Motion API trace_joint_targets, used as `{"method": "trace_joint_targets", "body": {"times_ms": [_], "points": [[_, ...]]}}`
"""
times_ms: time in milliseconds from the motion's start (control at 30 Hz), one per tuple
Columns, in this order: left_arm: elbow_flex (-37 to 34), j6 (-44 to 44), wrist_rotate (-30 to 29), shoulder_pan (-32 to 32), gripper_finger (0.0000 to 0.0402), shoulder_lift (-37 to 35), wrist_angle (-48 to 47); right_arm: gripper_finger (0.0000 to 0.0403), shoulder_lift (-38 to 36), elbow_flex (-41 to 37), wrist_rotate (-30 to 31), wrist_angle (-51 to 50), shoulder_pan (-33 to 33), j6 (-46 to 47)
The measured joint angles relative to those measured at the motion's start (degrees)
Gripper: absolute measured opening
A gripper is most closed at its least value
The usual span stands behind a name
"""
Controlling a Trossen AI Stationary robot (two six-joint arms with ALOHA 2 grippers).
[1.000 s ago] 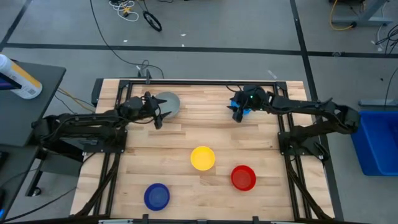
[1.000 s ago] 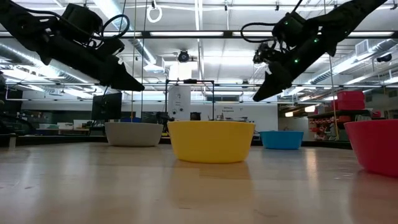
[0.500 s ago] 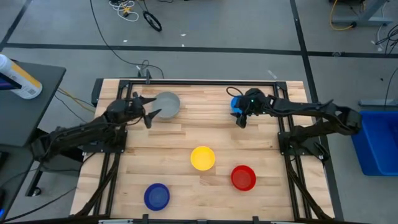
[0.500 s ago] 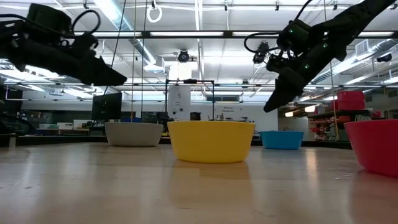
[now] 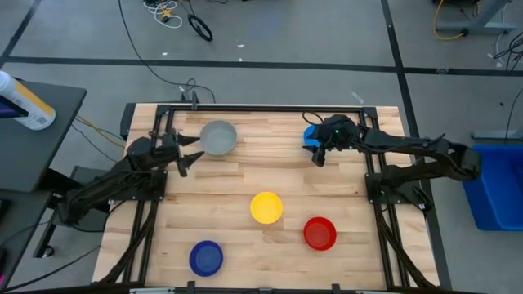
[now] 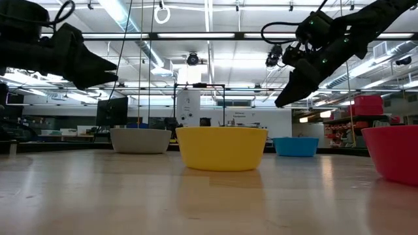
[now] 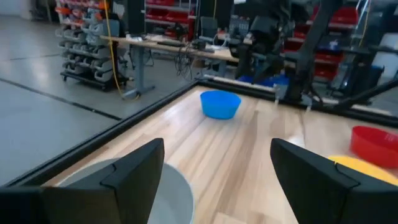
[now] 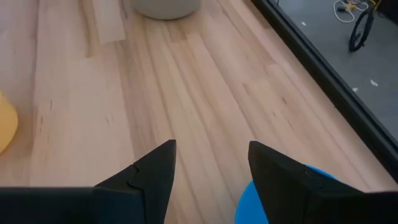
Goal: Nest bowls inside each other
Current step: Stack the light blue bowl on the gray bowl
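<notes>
The grey bowl (image 5: 218,137) stands upright on its base at the table's far left, and the light blue bowl (image 5: 310,135) at the far right. Nearer stand the yellow bowl (image 5: 266,207), the red bowl (image 5: 319,233) and the dark blue bowl (image 5: 206,257). My left gripper (image 5: 189,155) hovers open and level, just left of the grey bowl (image 7: 163,194), with nothing between its fingers. My right gripper (image 5: 319,155) hangs open, slanting down, above the near rim of the light blue bowl (image 8: 273,200) and touches nothing.
A black frame rail (image 5: 261,107) runs along the table's far edge, and rails run along both sides. Bare wood (image 5: 261,159) lies between the grey and light blue bowls. A blue bin (image 5: 498,184) stands on the floor to the right.
My left gripper has drawn back from over the grey bowl toward the table's left edge, tipping from slanting down to level and rolling a little. It stays open. The bowls have not moved.
</notes>
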Motion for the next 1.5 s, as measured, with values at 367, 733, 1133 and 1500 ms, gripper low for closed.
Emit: {"method": "trace_joint_targets", "body": {"times_ms": [367,733,1133,1500], "points": [[-3.0,-6.1,-5.6,-3.1,0.0304,-1.6,10.4,0.0209,-0.2,0.0,0.4,1.0,3.5,1.2],[-3.0,-4.6,-10.5,-9.7,0.0304,-1.4,4.6,0.0207,-0.2,0.0,0.5,1.5,4.0,1.4],[-3.0,-4.6,-10.7,-12.1,0.0304,-1.4,4.2,0.0209,0.1,-0.9,0.3,-4.0,4.0,4.3],[-3.0,-4.9,-10.6,-12.1,0.0304,-1.4,4.1,0.0217,1.6,-6.8,0.6,2.6,1.0,5.7]]}}
